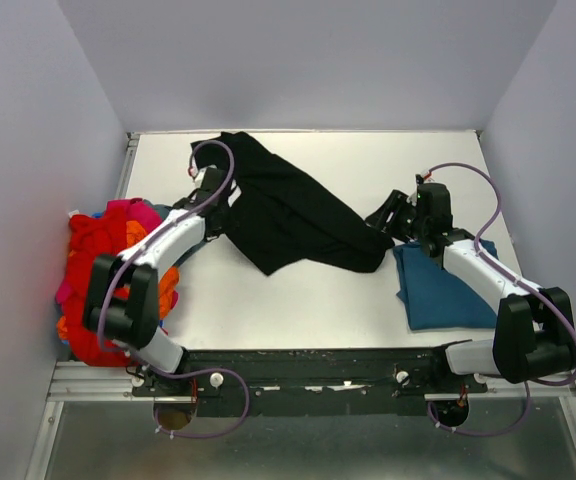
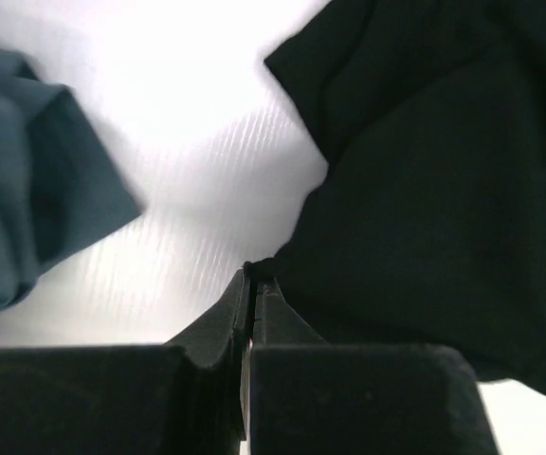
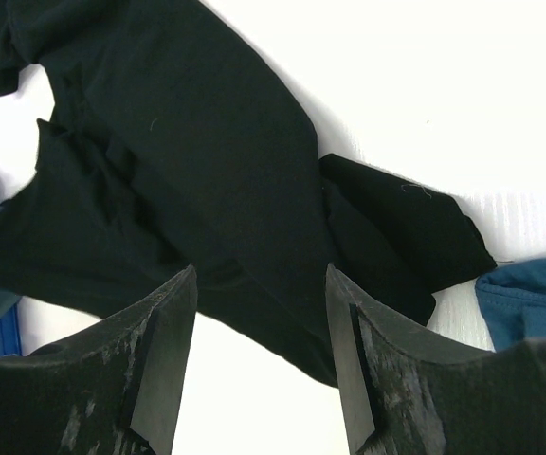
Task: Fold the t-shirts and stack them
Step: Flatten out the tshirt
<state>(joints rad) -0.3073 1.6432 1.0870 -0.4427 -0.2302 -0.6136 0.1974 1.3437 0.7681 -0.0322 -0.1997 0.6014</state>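
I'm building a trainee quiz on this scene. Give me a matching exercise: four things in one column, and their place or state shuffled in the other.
1. black t-shirt
2. teal-blue t-shirt
3. red-orange shirt pile
4. right gripper

a. open
b. far left
c. centre, loosely spread
d. right side, folded

Pairs: 1-c; 2-d; 3-b; 4-a

text: none legible | labels: none | numbers: none
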